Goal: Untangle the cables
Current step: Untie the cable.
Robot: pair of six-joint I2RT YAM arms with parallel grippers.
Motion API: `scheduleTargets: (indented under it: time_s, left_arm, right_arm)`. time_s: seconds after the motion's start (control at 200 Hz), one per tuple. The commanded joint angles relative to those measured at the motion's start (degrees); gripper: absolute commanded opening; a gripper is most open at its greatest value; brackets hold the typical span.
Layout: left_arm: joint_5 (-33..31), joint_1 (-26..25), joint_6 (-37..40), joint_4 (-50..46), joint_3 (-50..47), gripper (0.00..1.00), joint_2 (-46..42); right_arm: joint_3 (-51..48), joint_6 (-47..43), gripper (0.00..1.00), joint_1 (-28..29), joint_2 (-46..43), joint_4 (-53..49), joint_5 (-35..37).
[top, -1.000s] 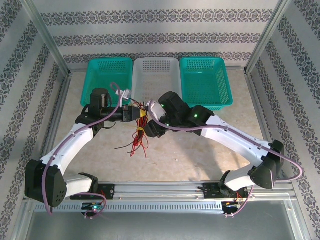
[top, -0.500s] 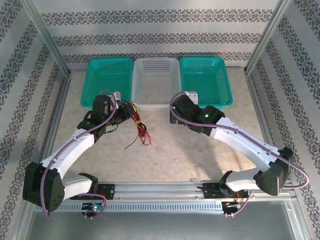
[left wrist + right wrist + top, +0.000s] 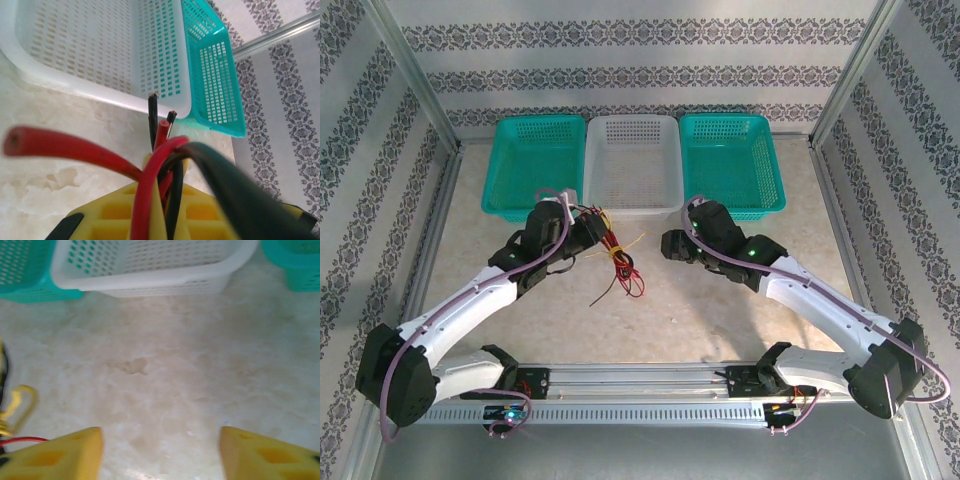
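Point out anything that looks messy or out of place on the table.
The cables are the one oddity: red, black and yellow strands bunched together at the left gripper, loose ends splaying over the table before the white basket. Nothing looks spilled or broken.
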Motion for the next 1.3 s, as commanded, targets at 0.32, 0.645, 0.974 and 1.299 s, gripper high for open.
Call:
scheduleTargets:
  time_s: [0.32, 0.645, 0.974, 1.299]
  left_arm:
    - [-2.8, -4.8, -1.7, 12.1, 0.0, 0.0, -3.7]
    - [2.5, -4.8, -1.8, 20.0, -4.7, 0.0, -5.7]
    - [7.4, -4.7, -3.2, 25.1, -6.2, 0.0, -6.5]
    - [10.1, -4.6, -6.5, 33.7, -7.2, 0.0, -5.1]
  right_arm:
    - [-4.9, 1.8, 0.44, -3.9, -11.3, 4.7, -11.6]
    - [-5.7, 4.8, 0.36, -3.7, -11.1, 8.2, -10.4]
    - [-4.9, 3.6, 0.41, -5.0, -9.5, 13.9, -15.9]
    - [-7.1, 4.0, 0.45, -5.6, -11.6, 21.3, -24.5]
